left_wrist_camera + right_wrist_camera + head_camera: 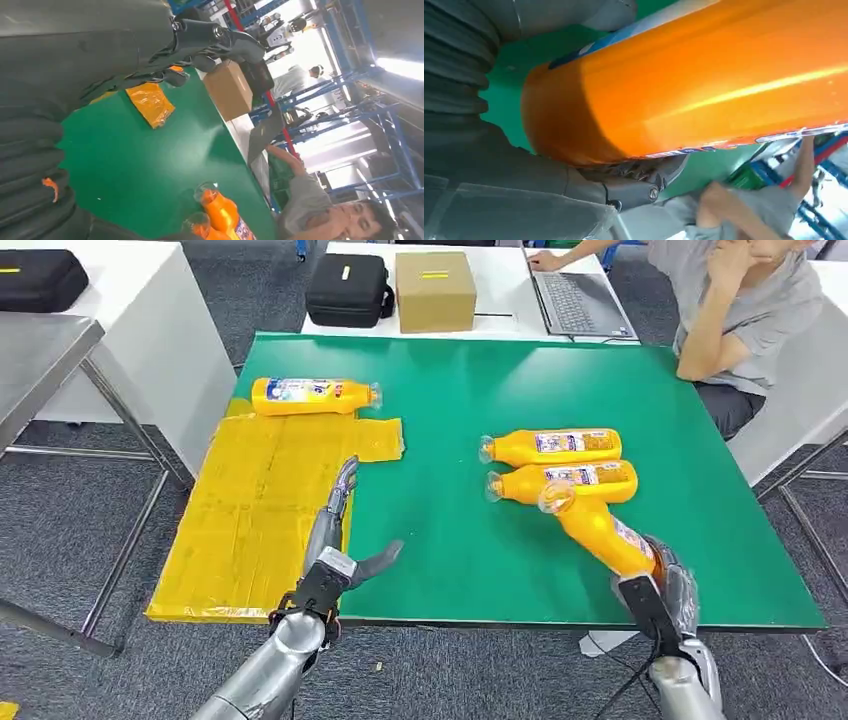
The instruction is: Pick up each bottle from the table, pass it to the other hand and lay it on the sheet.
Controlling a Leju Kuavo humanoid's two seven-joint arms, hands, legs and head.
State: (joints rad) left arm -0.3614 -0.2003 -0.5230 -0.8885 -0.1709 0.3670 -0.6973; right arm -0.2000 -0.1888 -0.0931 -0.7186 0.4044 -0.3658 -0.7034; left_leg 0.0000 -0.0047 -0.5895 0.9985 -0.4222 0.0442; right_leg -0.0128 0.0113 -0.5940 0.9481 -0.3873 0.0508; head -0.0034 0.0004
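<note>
While one bottle is already in the robot's grasp, the scene reads as follows, left to right, with clock directions taken from the centre of the green table [450, 570] in the head view.

Sheet: yellow sheet [260, 510] at about 9 o'clock, overhanging the table's left edge.
Placed bottle: one orange drink bottle [312, 396] lying along the sheet's far edge, about 10 o'clock, cap toward the right.
Left hand: left hand [338, 540] hovers over the sheet's right edge at about 8 o'clock, fingers spread wide, thumb out, holding nothing.
Waiting bottles: two orange bottles [552, 447] and [565, 482] lie side by side at about 2 o'clock, caps toward the left.
Right hand: right hand [668, 585] at about 4 o'clock grips the base of the held bottle [592, 525], which slants up and away, its cap end just over the nearer waiting bottle.
Risk: gripped low, the long neck could swing and knock the waiting bottles; a poorly lined-up handover could let the smooth bottle slip.
Count: four bottles, one sheet, two robot hands.
Bystander: a person [740, 310] sits at about 2 o'clock beside a laptop [580, 302].
</note>
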